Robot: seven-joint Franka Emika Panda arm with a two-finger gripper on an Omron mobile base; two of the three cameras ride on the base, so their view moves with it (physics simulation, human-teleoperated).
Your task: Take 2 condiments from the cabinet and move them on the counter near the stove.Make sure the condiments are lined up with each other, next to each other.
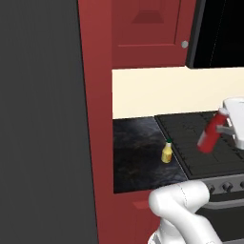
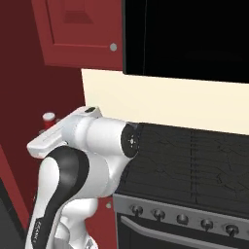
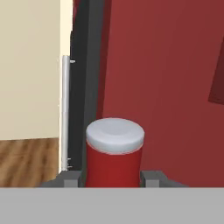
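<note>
My gripper [image 1: 225, 127] is shut on the slim red condiment [image 1: 208, 135], which has a white cap. It hangs tilted in the air above the left part of the black stove [image 1: 200, 152]. In the hand view the red condiment [image 3: 114, 155] stands between the two dark fingertips [image 3: 70, 177]. Its white cap [image 2: 48, 117] peeks out behind my arm in the right base view. The yellow condiment [image 1: 167, 152] with a dark green cap stands upright on the black counter [image 1: 136, 152], right at the stove's left edge. The cabinet [image 1: 147, 28] door hangs above.
A tall dark grey panel [image 1: 38, 119] and a red side wall [image 1: 97, 119] close off the counter on the left. A black appliance [image 1: 219, 33] hangs over the stove. Black knobs [image 2: 182, 218] line the stove's steel front.
</note>
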